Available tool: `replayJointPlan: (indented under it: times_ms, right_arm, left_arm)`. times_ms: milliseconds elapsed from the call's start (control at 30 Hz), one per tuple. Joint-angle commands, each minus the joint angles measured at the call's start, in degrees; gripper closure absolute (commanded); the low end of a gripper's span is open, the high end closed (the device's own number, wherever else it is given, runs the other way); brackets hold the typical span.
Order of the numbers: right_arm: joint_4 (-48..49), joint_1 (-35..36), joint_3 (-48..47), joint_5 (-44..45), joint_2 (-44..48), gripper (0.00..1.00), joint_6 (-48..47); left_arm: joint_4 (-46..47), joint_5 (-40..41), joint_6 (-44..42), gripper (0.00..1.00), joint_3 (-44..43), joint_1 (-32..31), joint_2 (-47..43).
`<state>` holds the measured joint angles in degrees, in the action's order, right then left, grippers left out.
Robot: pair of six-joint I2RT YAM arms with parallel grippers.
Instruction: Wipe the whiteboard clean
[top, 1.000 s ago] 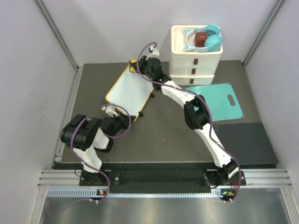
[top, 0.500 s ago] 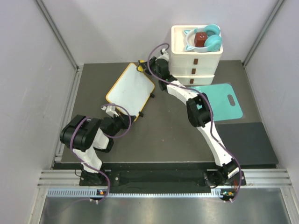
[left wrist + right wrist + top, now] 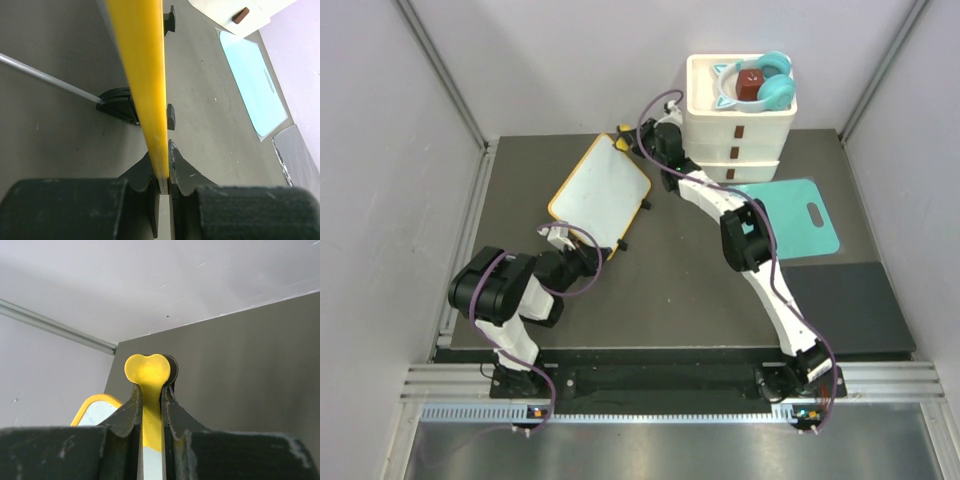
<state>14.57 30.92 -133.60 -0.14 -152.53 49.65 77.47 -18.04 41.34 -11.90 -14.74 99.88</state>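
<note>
The whiteboard (image 3: 600,190), white with a yellow frame and black feet, lies tilted on the dark table, and its face looks blank. My left gripper (image 3: 588,252) is shut on its near edge. In the left wrist view the yellow frame (image 3: 142,65) runs edge-on between my left gripper's (image 3: 161,156) jaws. My right gripper (image 3: 624,141) is just past the board's far corner, shut on a yellow eraser (image 3: 620,132). The right wrist view shows my right gripper (image 3: 150,390) pinching the heart-shaped yellow eraser (image 3: 148,371), with a corner of the whiteboard (image 3: 95,409) at the lower left.
A white drawer stack (image 3: 735,135) holding teal headphones (image 3: 765,85) stands at the back, close to the right of my right gripper. A teal cutting board (image 3: 795,215) lies right of centre and also shows in the left wrist view (image 3: 252,85). A dark mat (image 3: 845,305) lies at the right front.
My right gripper has moved with the eraser from over the board's far edge to the right, off past its far corner. The left gripper and board have barely moved.
</note>
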Motion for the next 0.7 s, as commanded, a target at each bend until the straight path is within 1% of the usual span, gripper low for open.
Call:
replayJointPlan:
  times_ms: [0, 233, 367, 500, 567, 600, 667]
  right_arm:
    - [1.6, 3.2, -3.4, -1.8, 0.3, 1.00, -1.9]
    - [0.8, 4.2, -5.6, -0.2, 0.0, 1.00, -5.3]
    - [0.5, 4.2, -4.7, -2.1, -0.4, 1.00, -4.9]
    - [0.7, 4.2, 0.3, -4.7, 0.3, 1.00, -4.7]
    - [1.9, 4.3, 3.0, -7.3, 2.0, 1.00, -5.1]
    - [2.7, 4.7, 5.8, -8.2, 2.6, 1.00, -5.2]
    - [2.0, 5.3, 7.8, -10.2, 4.2, 1.00, -6.7]
  left_arm:
    - [-6.6, -7.3, -5.8, 1.00, 0.9, -2.6, 0.1]
    - [-7.0, -7.1, -6.1, 1.00, 1.0, -2.8, -0.2]
    - [-7.0, -7.0, -6.2, 1.00, 1.0, -3.0, -0.3]
    - [-7.0, -7.0, -6.2, 1.00, 1.0, -3.0, -0.3]
    - [-6.9, -6.9, -6.2, 1.00, 1.0, -2.9, -0.3]
    - [-6.9, -6.9, -6.2, 1.00, 1.0, -2.9, -0.3]
    - [-6.9, -6.6, -6.2, 1.00, 1.0, -3.0, -0.3]
